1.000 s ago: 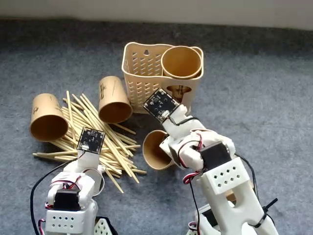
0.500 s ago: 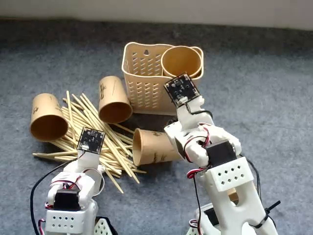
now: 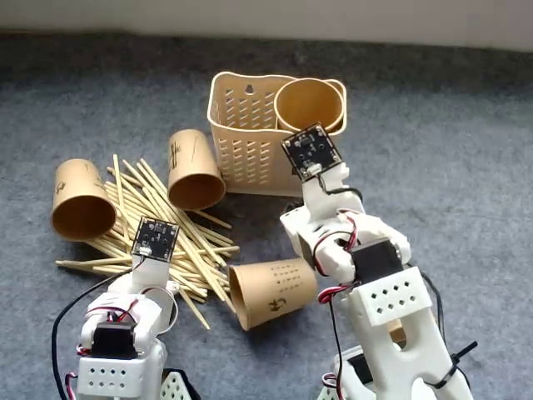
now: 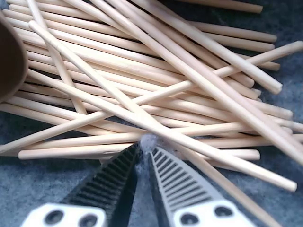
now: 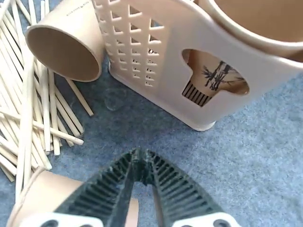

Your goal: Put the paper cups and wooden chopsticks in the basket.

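Observation:
The beige plastic basket stands at the back with one paper cup upright inside it. Three more paper cups lie on their sides on the carpet: one beside the basket, one at the far left, one in front of the right arm. Wooden chopsticks lie in a loose pile between them. My right gripper is shut and holds nothing, over carpet just in front of the basket. My left gripper is shut, its tips at the edge of the chopsticks.
Grey carpet covers the whole table, with open room right of the basket. The left arm and right arm stand at the front edge. In the right wrist view the fallen cup lies close beside the fingers.
The right arm swung from the cup toward the basket. The cup it was at rolled toward the front. The left arm kept still.

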Action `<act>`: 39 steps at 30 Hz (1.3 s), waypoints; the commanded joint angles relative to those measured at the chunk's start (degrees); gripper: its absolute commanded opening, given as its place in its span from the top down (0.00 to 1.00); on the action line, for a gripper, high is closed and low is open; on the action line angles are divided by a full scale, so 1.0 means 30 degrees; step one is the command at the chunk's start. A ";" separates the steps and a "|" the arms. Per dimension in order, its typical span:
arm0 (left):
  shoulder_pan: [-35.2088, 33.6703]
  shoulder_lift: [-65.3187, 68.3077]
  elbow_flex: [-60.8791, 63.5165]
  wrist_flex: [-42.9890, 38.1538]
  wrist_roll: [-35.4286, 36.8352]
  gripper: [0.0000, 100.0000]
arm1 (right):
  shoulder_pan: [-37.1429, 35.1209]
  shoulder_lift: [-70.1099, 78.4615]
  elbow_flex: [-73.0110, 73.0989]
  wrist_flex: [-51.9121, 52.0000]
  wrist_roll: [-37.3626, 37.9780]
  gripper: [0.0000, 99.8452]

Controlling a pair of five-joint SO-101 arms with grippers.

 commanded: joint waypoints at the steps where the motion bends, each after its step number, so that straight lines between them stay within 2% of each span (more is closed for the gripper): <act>1: 0.0308 -0.0278 0.0366 0.0059 -0.0147 0.98 | 0.0161 -0.0132 0.0132 -0.0396 -0.0029 0.99; 4: 0.0308 -0.0278 0.0366 0.0059 -0.0147 0.98 | 0.0161 -0.0337 0.0132 -0.0103 -0.0029 0.99; 8: 0.0308 -0.0278 0.0366 0.0059 -0.0147 0.98 | 0.0015 -0.0366 -0.0366 0.2095 -0.0029 0.99; 12: 0.0308 -0.0278 0.0366 0.0059 -0.0147 0.98 | -0.1861 -0.0161 -0.1949 0.4117 -0.0029 0.88; 16: 0.0308 -0.0278 0.0366 0.0059 -0.0147 0.98 | -0.4791 -0.0161 -0.2242 0.5084 -0.0029 0.79; 22: 0.0308 -0.0278 0.0366 0.0059 -0.0147 0.98 | -0.8161 -0.0132 -0.1216 0.4557 -0.0029 0.78; 28: 0.0308 -0.0278 0.0366 0.0059 -0.0147 0.98 | -0.9128 -0.0132 0.1714 0.1304 -0.0059 0.78; 35: 0.0308 -0.0278 0.0366 0.0059 -0.0147 0.98 | -1.0945 -0.0161 0.2505 0.0747 -0.0176 0.78; 39: 0.0308 -0.0278 0.0366 0.0059 -0.0147 0.98 | -1.1179 -0.0132 0.3443 -0.0220 -0.0088 0.78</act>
